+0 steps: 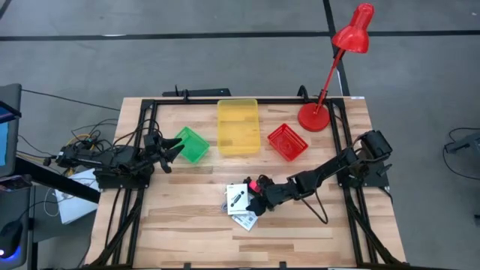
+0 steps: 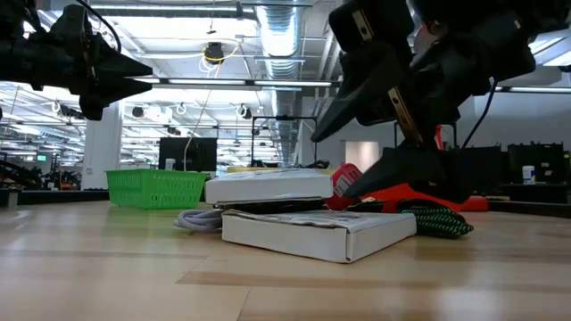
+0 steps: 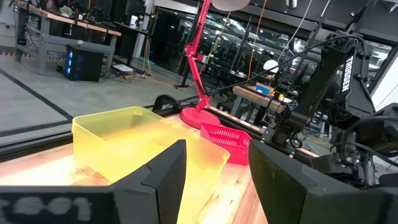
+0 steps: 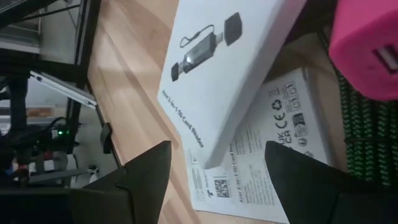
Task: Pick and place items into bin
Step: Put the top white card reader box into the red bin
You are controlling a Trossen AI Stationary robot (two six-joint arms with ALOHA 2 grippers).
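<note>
Two flat white card packets with black print lie stacked near the table's middle: the upper one (image 1: 238, 196) (image 4: 230, 68) rests tilted on the lower one (image 1: 244, 220) (image 4: 261, 162). A red-pink block (image 1: 253, 182) (image 4: 367, 37) and a green-black braided cable (image 2: 439, 221) lie beside them. My right gripper (image 1: 253, 201) (image 4: 217, 180) is open just above the packets, one finger on either side of the upper packet's edge. My left gripper (image 1: 174, 150) (image 3: 217, 180) is open and empty in the air by the green basket (image 1: 192, 144).
A yellow bin (image 1: 238, 126) stands at the far middle, with a red basket (image 1: 287, 141) to its right. A red desk lamp (image 1: 315, 116) stands at the far right corner. A grey cord (image 2: 198, 220) lies by the packets. The table's near part is bare wood.
</note>
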